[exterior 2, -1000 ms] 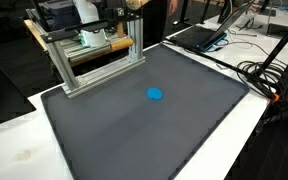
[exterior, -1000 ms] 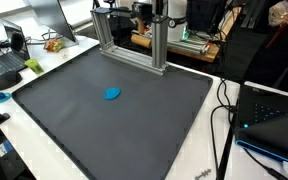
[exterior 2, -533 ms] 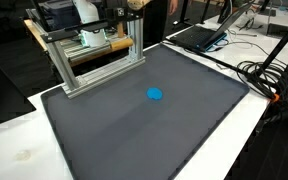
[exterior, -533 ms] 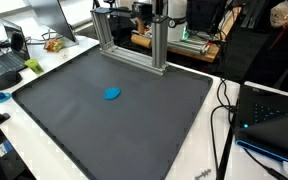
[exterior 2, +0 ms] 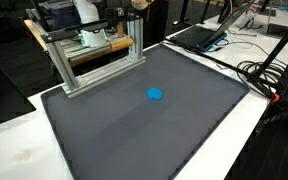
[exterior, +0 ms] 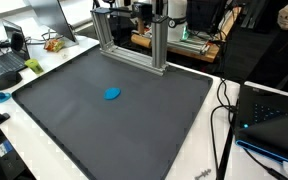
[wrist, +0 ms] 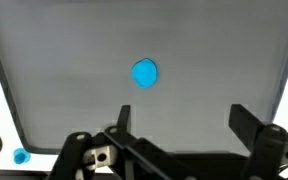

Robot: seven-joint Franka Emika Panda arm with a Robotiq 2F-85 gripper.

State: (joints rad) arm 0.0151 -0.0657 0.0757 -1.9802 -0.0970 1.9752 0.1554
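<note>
Wrist view: small round blue disc (wrist: 144, 73), smooth and flat, upper centre on matte dark grey mat (wrist: 214, 70)
Claw: black metal gripper (wrist: 179, 112), lower edge, fingers apart, empty

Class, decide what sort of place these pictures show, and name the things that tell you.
Likely a lab or workshop: an aluminium frame stands at the edge of a dark mat, with a laptop and loose cables nearby.
</note>
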